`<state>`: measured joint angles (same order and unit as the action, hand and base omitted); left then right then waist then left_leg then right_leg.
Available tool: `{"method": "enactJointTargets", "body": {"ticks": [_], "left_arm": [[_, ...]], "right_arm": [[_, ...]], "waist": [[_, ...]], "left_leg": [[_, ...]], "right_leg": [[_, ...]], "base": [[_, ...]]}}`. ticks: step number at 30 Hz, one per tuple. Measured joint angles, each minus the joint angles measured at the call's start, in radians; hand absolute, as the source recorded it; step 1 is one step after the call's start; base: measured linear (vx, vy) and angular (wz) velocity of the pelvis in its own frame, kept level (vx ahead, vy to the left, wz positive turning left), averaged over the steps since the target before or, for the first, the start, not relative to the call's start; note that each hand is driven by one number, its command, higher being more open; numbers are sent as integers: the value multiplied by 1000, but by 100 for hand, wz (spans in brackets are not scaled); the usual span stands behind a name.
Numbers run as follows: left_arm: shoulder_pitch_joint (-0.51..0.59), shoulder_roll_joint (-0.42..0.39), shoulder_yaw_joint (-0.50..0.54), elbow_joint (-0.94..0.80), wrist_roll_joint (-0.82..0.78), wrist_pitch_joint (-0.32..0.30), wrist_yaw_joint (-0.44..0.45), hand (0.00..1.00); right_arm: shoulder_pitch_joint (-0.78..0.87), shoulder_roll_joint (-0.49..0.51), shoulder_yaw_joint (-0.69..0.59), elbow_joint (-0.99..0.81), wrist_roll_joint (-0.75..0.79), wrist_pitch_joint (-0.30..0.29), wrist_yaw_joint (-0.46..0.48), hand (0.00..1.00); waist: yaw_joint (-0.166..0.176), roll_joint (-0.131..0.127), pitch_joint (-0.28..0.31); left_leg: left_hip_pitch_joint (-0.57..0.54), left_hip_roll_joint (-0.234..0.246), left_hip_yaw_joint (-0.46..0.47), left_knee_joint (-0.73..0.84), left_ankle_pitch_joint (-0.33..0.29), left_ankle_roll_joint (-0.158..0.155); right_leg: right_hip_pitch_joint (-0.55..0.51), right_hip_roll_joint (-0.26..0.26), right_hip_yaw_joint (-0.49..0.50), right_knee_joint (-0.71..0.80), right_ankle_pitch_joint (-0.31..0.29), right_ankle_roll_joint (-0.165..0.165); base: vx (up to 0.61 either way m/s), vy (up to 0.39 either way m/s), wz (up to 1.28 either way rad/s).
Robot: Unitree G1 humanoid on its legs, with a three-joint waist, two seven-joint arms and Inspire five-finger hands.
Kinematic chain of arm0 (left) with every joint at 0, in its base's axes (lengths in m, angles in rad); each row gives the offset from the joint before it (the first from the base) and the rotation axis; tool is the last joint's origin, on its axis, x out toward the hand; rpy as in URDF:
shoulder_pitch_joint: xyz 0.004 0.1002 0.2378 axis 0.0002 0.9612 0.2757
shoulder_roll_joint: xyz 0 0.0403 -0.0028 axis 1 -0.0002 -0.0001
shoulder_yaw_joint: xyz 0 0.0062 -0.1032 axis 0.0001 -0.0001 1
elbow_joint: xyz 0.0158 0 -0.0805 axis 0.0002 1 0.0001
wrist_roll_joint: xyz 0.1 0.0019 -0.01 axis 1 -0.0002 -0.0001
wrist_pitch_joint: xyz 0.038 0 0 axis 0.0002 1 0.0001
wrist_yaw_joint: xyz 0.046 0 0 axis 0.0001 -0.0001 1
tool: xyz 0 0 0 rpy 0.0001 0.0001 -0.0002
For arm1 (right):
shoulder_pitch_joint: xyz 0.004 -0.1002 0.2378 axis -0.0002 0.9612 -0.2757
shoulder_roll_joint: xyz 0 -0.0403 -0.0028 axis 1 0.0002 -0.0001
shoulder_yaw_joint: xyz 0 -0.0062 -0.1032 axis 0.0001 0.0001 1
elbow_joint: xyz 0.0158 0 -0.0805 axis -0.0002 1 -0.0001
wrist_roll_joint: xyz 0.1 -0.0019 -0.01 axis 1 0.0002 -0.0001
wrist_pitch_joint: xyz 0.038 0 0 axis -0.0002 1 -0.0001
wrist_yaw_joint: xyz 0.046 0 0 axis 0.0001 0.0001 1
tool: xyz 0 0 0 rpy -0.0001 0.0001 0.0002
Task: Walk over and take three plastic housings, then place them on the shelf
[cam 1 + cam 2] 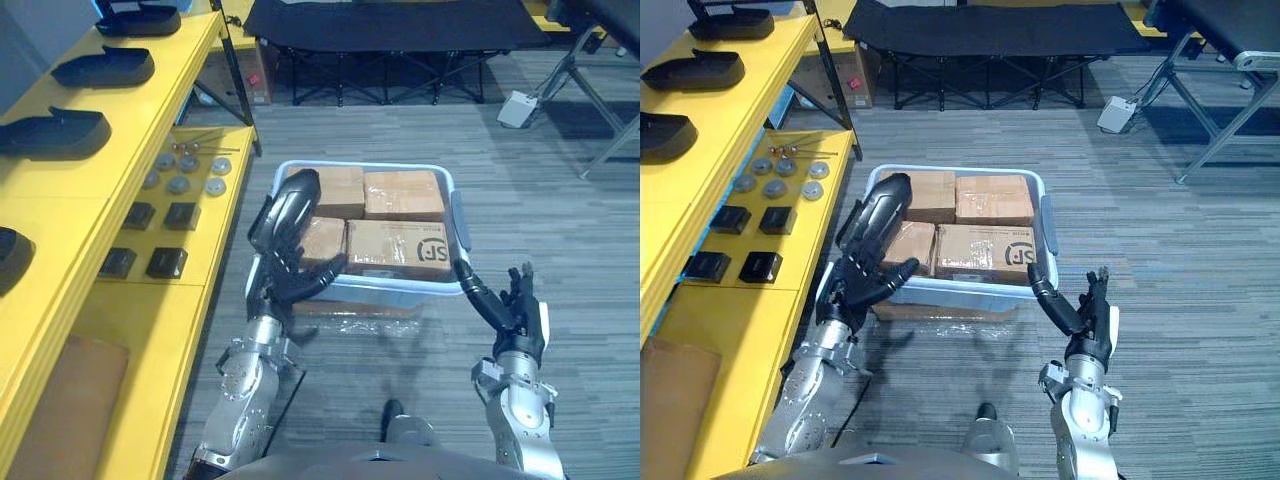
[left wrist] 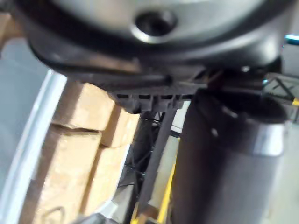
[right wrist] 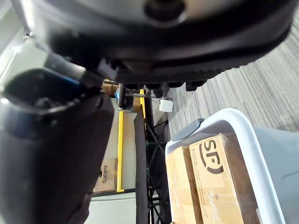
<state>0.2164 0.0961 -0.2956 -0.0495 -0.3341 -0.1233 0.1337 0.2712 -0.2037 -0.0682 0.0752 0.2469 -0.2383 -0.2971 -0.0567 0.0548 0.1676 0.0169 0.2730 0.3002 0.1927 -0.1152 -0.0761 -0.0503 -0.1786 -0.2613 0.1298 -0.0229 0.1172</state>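
Left hand [image 1: 288, 278] is spread and empty by the near end of the glossy black elongated plastic housing [image 1: 291, 203], long axis pointing away over the pale-blue box-filled bin [image 1: 456, 212], the yellow metal shelf [image 1: 150, 95] close on its left, while the right hand [image 1: 517, 308] hangs spread and empty.

Four cardboard boxes [image 1: 405, 193], one bin [image 1: 360, 167]

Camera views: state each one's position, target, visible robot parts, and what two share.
Left eye view: head, looking down at the bin of boxes by the yellow shelf; left hand open beside a plastic housing, right hand open.
Right eye view: head, same scene, both arms.
Left wrist view: left wrist, past its hand to boxes.
Right wrist view: right wrist, past its hand to the bin.
Wrist views share the boxes.
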Motion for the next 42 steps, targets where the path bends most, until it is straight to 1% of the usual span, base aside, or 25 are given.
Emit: {"method": "enactJointTargets", "body": {"ticks": [1, 2, 3, 5, 8, 12, 13, 15, 17, 19, 20, 21, 22, 23, 25, 27, 28, 30, 33, 35, 36, 38, 39, 41, 42], "left_arm": [[-5, 7, 1, 20, 23, 6, 0, 100], [-13, 23, 1, 53, 40, 24, 3, 100], [-12, 29, 2, 63, 51, 33, 7, 100], [-9, 43, 8, 79, 75, 52, 9, 100], [-7, 39, 50, 78, 74, 53, 39, 100], [-5, 38, 81, 76, 74, 54, 56, 100], [5, 37, 85, 73, 75, 54, 56, 100], [24, 39, 79, 73, 76, 61, 49, 100], [28, 44, 72, 113, 125, 66, 23, 100], [14, 56, 72, 170, 165, 66, 10, 100], [1, 80, 75, 218, 202, 66, 5, 100], [-2, 90, 76, 234, 217, 66, 2, 100], [-11, 108, 76, 266, 228, 66, -5, 100], [-15, 116, 76, 279, 228, 66, -8, 100], [-20, 138, 81, 303, 227, 65, -10, 100], [-19, 148, 82, 304, 227, 56, -11, 100], [-20, 152, 80, 307, 225, 43, -13, 100], [-31, 152, 72, 308, 222, 25, -17, 100], [-55, 151, 53, 317, 218, -9, -37, 100], [-62, 150, 33, 327, 215, -19, -42, 100], [-65, 149, 26, 332, 213, -24, -43, 100], [-71, 141, 14, 348, 201, -29, -42, 100], [-73, 139, 14, 355, 185, -29, -42, 100], [-76, 136, -6, 370, 153, -29, -30, 100], [-77, 136, -7, 371, 145, -29, -29, 100]], "right_arm": [[-16, 0, 1, 5, -4, 12, -5, 100], [-41, 2, 18, 20, -5, 31, -12, 100], [-52, 3, 31, 32, -5, 35, -13, 100], [-53, 13, 58, 45, -9, 38, -13, 100], [-72, 22, 93, 79, -46, 50, 5, 100], [-80, 32, 101, 100, -115, 53, 47, 100], [-108, 29, 110, 119, -124, 53, 54, 100], [-183, 17, 120, 170, -132, 53, 65, 100], [-347, -24, 139, 290, -156, 78, 87, 100], [-477, -67, 164, 369, -151, 104, 95, 100], [-608, -102, 189, 433, -154, 128, 91, 100], [-657, -116, 197, 454, -160, 132, 89, 100], [-754, -147, 212, 491, -162, 136, 84, 100], [-803, -164, 222, 507, -162, 137, 81, 100], [-966, -222, 252, 534, -161, 139, 71, 100], [-1067, -254, 281, 556, -162, 145, 69, 100], [-1128, -278, 304, 575, -163, 155, 69, 100], [-1207, -300, 333, 617, -162, 170, 69, 100], [-1286, -317, 365, 690, -161, 209, 73, 100], [-1329, -321, 398, 745, -157, 264, 88, 100], [-1335, -327, 405, 754, -149, 277, 91, 100], [-1376, -347, 417, 802, -108, 332, 98, 100], [-1387, -348, 418, 818, -99, 343, 99, 100], [-1407, -366, 418, 862, -76, 385, 99, 100], [-1409, -373, 418, 869, -74, 393, 99, 100]], "waist": [[1, 1, 0], [5, -13, 9], [7, -20, 12], [28, -31, 15], [36, -33, 15], [55, -35, 16], [62, -42, 19], [76, -54, 27], [114, -77, 42], [143, -85, 64], [171, -89, 95], [183, -88, 111], [202, -87, 135], [210, -86, 148], [244, -78, 197], [259, -76, 224], [275, -76, 242], [287, -72, 264], [307, -69, 278], [321, -66, 281], [323, -62, 284], [333, -42, 311], [332, -37, 317], [334, -23, 329], [335, -22, 328]], "left_leg": [[2, -11, 0, -6, -3, -8], [9, -31, 4, -3, -6, -13], [14, -40, 4, -2, -8, -17], [16, -70, 2, 5, -17, -42], [6, -91, -12, 28, -31, -44], [-34, -90, -54, 76, -52, -43], [-51, -90, -67, 89, -56, -41], [-86, -92, -94, 114, -60, -41], [-131, -93, -125, 150, -63, -42], [-158, -93, -149, 177, -66, -41], [-187, -93, -168, 201, -69, -40], [-195, -94, -172, 208, -71, -40], [-223, -96, -184, 226, -73, -38], [-238, -98, -191, 235, -74, -37], [-283, -105, -211, 265, -75, -32], [-311, -109, -225, 287, -73, -29], [-322, -111, -230, 295, -73, -28], [-339, -116, -246, 303, -71, -27], [-365, -122, -269, 313, -72, -27], [-383, -124, -278, 320, -72, -26], [-390, -124, -281, 325, -72, -25], [-395, -124, -286, 332, -72, -23], [-395, -124, -287, 333, -72, -23], [-401, -124, -289, 333, -70, -21], [-406, -124, -288, 333, -70, -19]], "right_leg": [[-5, -8, 7, 1, 6, 7], [-6, -28, 21, 3, 15, 18], [-4, -37, 25, 2, 20, 23], [4, -67, 31, -16, 40, 44], [35, -85, 19, -62, 71, 55], [55, -85, -10, -92, 90, 56], [56, -85, -22, -105, 99, 55], [60, -84, -41, -128, 115, 56], [60, -81, -64, -149, 135, 55], [60, -79, -83, -154, 144, 54], [59, -78, -97, -157, 152, 52], [59, -78, -101, -159, 156, 52], [50, -78, -109, -165, 165, 52], [46, -78, -115, -168, 171, 52], [27, -81, -130, -172, 185, 52], [23, -82, -145, -177, 192, 55], [21, -81, -149, -184, 198, 56], [20, -82, -163, -185, 202, 56], [13, -82, -182, -185, 203, 56], [2, -82, -193, -182, 203, 56], [1, -81, -196, -182, 203, 56], [-1, -81, -198, -177, 202, 56], [-2, -81, -198, -174, 202, 56], [-10, -82, -198, -166, 202, 56], [-16, -83, -198, -165, 202, 56]], "base": [[-49, 157, -21], [-41, 146, -14], [-56, 179, -9], [-46, 160, -1], [-27, 114, 10], [-26, 37, 20], [-44, 27, 25], [-64, 32, 26], [-95, 40, 30], [-124, 31, 31], [-163, 42, 31], [-175, 50, 28], [-117, 37, 19], [-134, 56, 22], [-106, 70, 21], [-45, 56, 20], [-33, 47, 15], [-32, 40, 19], [-26, 37, 20], [-24, 35, 11], [-21, 28, 7], [-37, 26, 4], [-51, 26, 2], [-45, 26, 1], [-41, 25, -2]]}}
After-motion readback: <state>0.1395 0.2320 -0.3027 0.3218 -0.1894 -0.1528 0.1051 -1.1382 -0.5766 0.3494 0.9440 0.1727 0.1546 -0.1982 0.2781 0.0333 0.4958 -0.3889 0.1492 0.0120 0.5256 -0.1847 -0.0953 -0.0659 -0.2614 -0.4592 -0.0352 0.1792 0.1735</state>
